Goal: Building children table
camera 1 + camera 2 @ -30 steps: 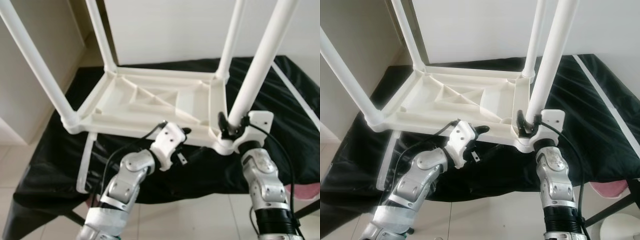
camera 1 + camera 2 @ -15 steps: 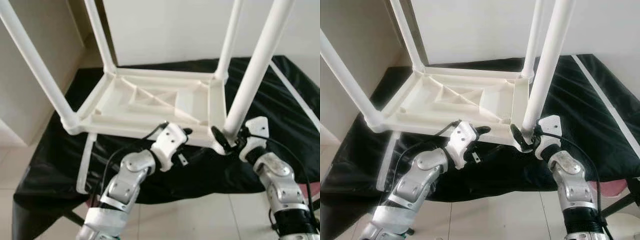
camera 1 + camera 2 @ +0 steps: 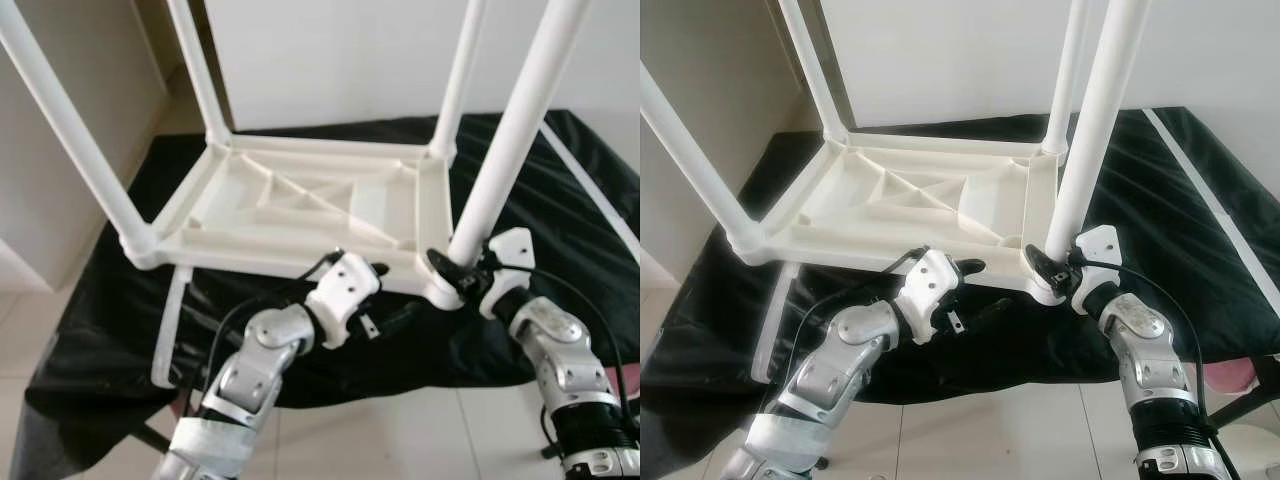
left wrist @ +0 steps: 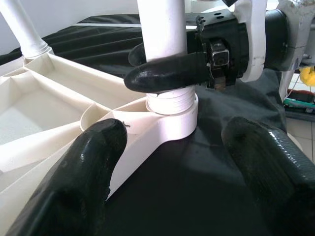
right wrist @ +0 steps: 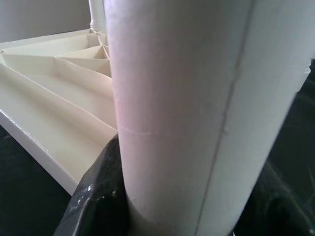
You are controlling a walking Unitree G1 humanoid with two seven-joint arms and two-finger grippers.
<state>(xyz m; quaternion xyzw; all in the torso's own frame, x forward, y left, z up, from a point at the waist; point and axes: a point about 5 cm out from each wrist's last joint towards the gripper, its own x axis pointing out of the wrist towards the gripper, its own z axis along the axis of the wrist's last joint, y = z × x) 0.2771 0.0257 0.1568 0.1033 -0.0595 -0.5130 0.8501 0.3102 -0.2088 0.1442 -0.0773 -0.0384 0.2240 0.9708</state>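
Observation:
The white plastic children's table point(image 3: 300, 200) lies upside down on a black cloth point(image 3: 90, 330), its four legs pointing up. My right gripper point(image 3: 458, 275) is shut around the near right leg point(image 3: 510, 130), just above its corner socket point(image 4: 172, 105). The right wrist view shows that leg point(image 5: 182, 113) close up with a black finger point(image 5: 98, 196) against it. My left gripper point(image 3: 385, 293) is open at the table's front edge, left of that socket. Its two fingertips point(image 4: 93, 167) stand wide apart, with nothing between them.
A flat white stripe point(image 3: 170, 320) lies on the cloth under the table's left side, and another white stripe point(image 3: 590, 190) runs along the right. A pale cabinet point(image 3: 60, 120) stands at the left, a white wall behind. A pink object point(image 3: 1230, 375) sits on the tiled floor at the lower right.
My right forearm has swung out to the right, and its gripper now holds the leg lower, from the side. The left gripper has shifted slightly right. The table has not moved.

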